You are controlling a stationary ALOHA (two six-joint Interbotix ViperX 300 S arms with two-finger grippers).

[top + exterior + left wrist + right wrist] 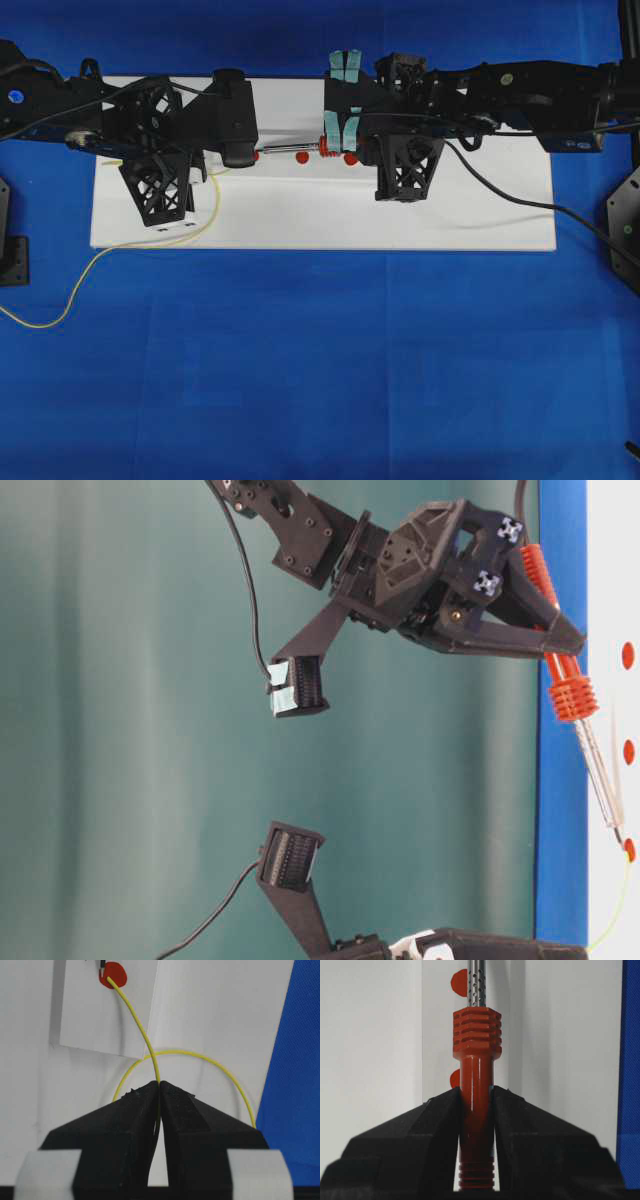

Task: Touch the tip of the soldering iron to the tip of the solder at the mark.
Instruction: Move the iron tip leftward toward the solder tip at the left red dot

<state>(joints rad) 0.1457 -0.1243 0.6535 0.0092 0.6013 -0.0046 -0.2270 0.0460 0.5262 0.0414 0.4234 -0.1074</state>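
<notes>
Iron tip and solder tip almost meet at a red mark [113, 975] on the white board [450, 215].

Your left gripper [159, 1091] pinches the solder [137, 1022] tight; your right gripper [476, 1102] clamps the soldering iron [476, 1085] by its ribbed red handle. The wire looks limp and springy, so hold it near its end; the iron is stiff, best held at the handle, off the metal shaft. Your left wrist and table-level views show the dark tip at the dot; overhead, your left arm hides that spot.
</notes>
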